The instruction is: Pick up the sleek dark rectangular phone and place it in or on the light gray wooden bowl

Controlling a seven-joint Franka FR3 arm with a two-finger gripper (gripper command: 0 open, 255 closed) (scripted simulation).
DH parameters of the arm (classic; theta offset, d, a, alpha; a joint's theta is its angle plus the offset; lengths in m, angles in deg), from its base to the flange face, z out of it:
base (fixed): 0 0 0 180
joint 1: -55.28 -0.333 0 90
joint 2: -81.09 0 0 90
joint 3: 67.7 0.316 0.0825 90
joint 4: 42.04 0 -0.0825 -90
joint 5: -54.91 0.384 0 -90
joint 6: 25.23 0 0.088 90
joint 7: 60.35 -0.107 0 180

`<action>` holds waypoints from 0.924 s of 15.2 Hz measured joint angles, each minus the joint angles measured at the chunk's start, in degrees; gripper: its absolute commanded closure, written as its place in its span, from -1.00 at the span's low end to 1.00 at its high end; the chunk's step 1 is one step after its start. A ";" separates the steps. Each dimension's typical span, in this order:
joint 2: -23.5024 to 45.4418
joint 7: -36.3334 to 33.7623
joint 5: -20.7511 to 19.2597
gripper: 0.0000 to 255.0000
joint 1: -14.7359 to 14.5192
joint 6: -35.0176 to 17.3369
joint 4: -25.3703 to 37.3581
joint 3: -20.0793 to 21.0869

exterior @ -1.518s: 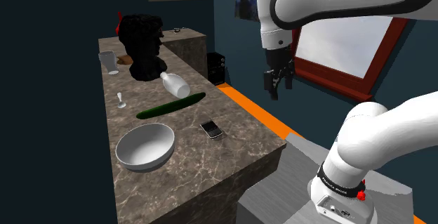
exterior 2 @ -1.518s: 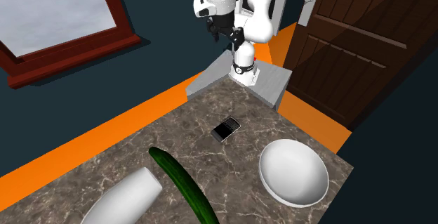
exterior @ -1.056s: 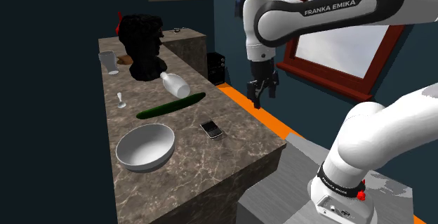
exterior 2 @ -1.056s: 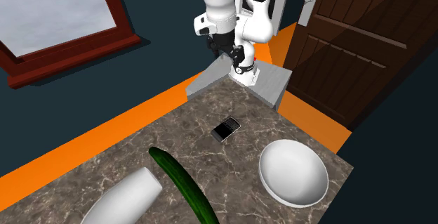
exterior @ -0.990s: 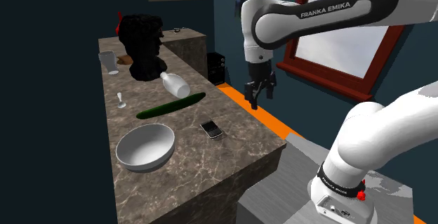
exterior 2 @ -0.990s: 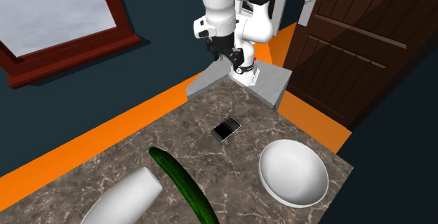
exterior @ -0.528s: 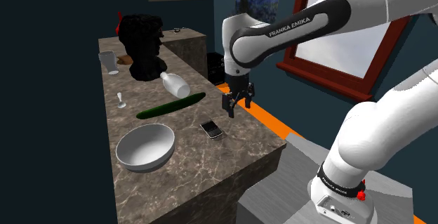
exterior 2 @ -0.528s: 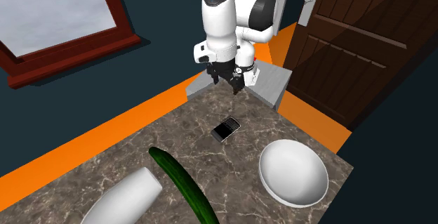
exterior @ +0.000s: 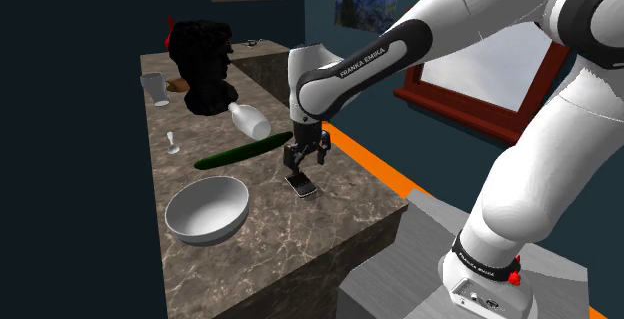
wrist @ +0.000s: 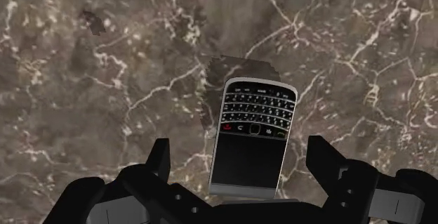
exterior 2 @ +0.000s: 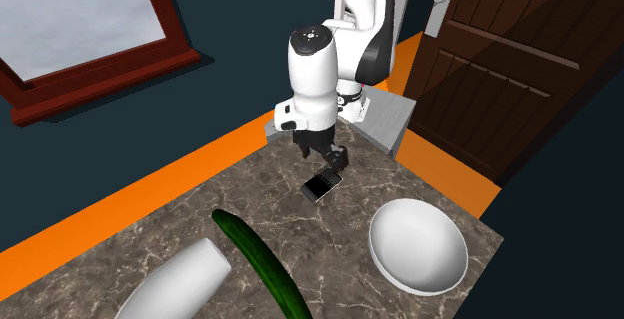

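Note:
A dark rectangular phone [wrist: 251, 135] with a keypad and a silver rim lies flat on the marble counter [exterior: 350, 202]. It also shows as the phone [exterior: 303, 186] near the counter's near edge and the phone [exterior 2: 322, 183] in the second exterior view. My gripper [wrist: 239, 161] hangs right above it, open, its fingers standing apart on either side of the phone without touching it. The gripper [exterior: 304, 161] points down over the phone. A pale bowl [exterior: 207, 209] sits on the counter to the shoulder view's left of the phone; the bowl [exterior 2: 418, 245] is empty.
A long green cucumber [exterior: 244, 150] lies behind the phone, with a white bottle [exterior: 249, 120] on its side beyond it. A black bust [exterior: 203, 67], a cup [exterior: 157, 88] and a small glass [exterior: 172, 143] stand further back. The counter's edge drops off just beside the phone.
The arm has swung from beside the counter to over it and come down. The gripper now hangs just above the phone. The phone and bowl have not moved.

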 measured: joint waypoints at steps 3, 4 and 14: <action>4.43 -1.40 -0.86 -1.00 -0.12 -3.75 2.16 0.58; 5.14 -1.55 -1.00 -1.00 -0.15 -4.64 2.11 0.65; 8.48 -2.18 -1.68 -1.00 -0.34 -9.84 0.36 0.93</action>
